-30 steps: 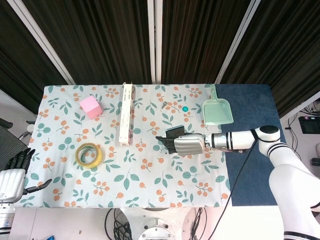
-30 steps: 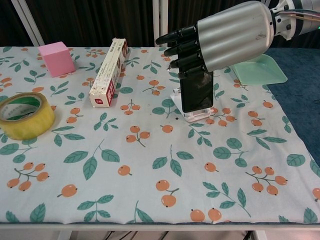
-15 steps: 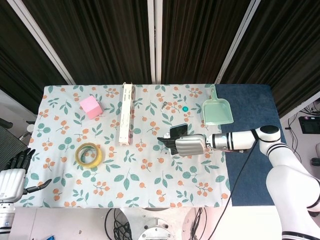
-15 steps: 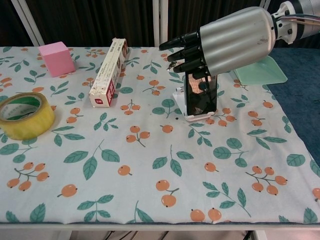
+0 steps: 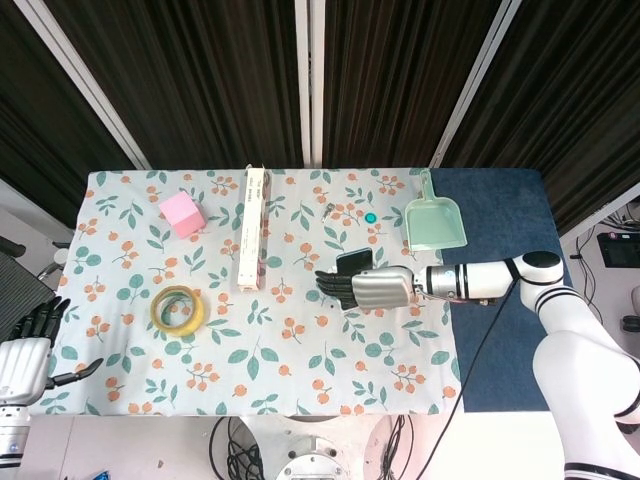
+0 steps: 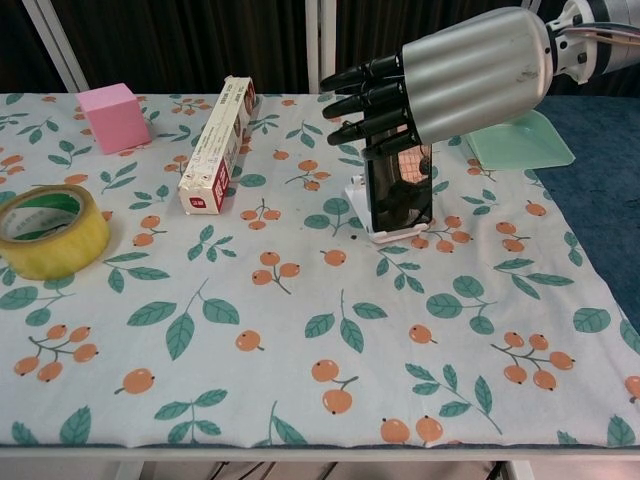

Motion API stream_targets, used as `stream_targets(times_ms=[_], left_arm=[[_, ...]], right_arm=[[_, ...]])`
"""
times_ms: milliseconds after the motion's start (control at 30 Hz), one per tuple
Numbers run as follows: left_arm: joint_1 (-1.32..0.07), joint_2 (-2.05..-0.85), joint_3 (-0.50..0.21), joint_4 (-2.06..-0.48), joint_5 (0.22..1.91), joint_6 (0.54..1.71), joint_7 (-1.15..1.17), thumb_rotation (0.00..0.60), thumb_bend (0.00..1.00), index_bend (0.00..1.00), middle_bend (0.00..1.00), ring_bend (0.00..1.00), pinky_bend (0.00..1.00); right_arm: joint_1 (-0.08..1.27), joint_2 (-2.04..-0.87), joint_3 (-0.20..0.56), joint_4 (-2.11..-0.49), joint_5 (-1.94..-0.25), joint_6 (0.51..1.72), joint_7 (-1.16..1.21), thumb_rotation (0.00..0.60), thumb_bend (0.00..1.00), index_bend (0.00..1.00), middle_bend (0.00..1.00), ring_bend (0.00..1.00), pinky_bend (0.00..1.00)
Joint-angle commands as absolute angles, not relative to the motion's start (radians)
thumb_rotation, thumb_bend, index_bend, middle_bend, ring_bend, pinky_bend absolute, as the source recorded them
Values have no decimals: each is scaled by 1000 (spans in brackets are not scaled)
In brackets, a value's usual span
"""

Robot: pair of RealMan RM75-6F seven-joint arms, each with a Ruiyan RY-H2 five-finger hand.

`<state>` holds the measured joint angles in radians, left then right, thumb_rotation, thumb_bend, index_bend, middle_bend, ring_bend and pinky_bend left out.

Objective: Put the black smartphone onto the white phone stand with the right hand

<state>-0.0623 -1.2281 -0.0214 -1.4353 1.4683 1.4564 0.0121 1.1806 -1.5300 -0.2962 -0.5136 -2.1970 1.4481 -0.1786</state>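
The black smartphone [image 6: 400, 192] stands upright, leaning back in the white phone stand [image 6: 386, 235] on the flowered cloth. My right hand [image 6: 462, 72] hovers over the phone's top edge with its dark fingers [image 6: 360, 100] stretched out to the left and apart, holding nothing. In the head view the right hand [image 5: 375, 288] covers most of the phone [image 5: 352, 260], and only the phone's top shows. Whether the palm still touches the phone is hidden. My left hand [image 5: 25, 350] rests off the table's left front corner, fingers apart and empty.
A yellow tape roll [image 6: 45, 230] lies at the left. A long carton [image 6: 215, 145] and a pink cube [image 6: 113, 115] sit behind it. A green dustpan [image 6: 520, 140] is just behind the right hand, with a small teal cap [image 5: 370, 217] near it.
The right hand's fingers, curled around the phone a second ago, have uncurled and straightened. The phone now stands alone in the stand. The left hand has not moved.
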Motion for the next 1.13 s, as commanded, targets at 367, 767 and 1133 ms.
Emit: stream_targets(times_ms=[367,767,1133], left_arm=[[-63,-1216,-28,-1455,1470,1467,16,259,82,24,44,66,157],[-62,-1198,-20,-1499,1497,1485,39,264,82,24,44,67,157],[-61,-1179,-3,-1539,1528,1490,69,262,82,24,44,67,157]], right_arm=[[898,-1265,-146,-1006,-1868,1643,-247,600,247,0,0,0,0],[328,-1203,-217,-1385,-1314,1542,194,600,217,0,0,0,0],[144,-1337,-166,-1143,-1319,1531,392,600,216,0,0,0,0]])
